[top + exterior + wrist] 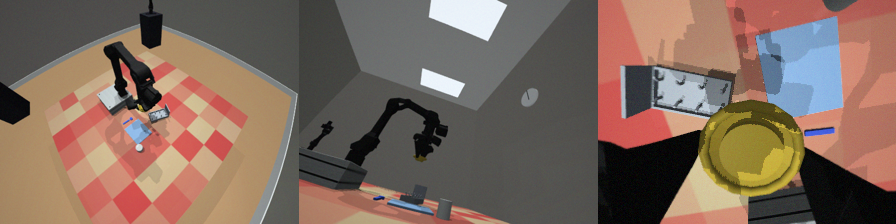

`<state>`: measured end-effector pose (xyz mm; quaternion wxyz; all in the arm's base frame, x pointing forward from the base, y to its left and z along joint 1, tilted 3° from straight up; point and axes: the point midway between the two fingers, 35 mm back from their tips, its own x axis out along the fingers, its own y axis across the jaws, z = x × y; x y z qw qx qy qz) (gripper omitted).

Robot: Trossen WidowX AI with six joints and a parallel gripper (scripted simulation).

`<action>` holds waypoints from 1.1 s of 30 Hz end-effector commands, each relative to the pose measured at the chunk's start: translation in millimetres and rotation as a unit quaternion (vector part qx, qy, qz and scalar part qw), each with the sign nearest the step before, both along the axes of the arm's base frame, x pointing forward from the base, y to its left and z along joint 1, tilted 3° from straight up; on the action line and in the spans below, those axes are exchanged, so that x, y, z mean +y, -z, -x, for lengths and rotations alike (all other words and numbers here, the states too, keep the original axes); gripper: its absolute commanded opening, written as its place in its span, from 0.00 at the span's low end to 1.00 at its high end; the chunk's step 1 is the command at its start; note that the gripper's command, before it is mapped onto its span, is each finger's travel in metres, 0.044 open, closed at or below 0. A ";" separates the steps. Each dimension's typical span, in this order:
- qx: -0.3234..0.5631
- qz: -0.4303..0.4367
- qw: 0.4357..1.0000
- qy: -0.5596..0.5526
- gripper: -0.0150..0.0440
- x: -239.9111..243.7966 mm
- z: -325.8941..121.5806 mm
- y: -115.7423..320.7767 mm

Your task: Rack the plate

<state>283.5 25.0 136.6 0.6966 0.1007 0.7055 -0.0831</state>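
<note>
The yellow round plate (pixel 141 108) (pixel 420 158) (pixel 751 152) is held high above the table, lying roughly flat and facing the wrist camera. My gripper (pixel 140 107) (pixel 420 156) (pixel 751 144) is shut on it, with the two black fingers at opposite sides of its rim. The grey dish rack (pixel 167 109) (pixel 420 191) (pixel 638 92) stands on the table below the plate's height, with short pegs and a tall panel at one end. In the wrist view it is left of and above the plate, which slightly overlaps its near corner.
A light blue square mat (pixel 136 131) (pixel 410 206) (pixel 813 70) lies beside the rack. A small blue item (pixel 126 122) (pixel 378 198) (pixel 819 131) lies near its edge. A whitish cylinder (pixel 139 147) (pixel 444 209) stands by its far corner. The grey base box (pixel 108 98) is under the arm.
</note>
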 end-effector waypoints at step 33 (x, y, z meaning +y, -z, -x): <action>-0.185 -0.292 0.907 -0.240 0.25 38.0 -42.2 104.0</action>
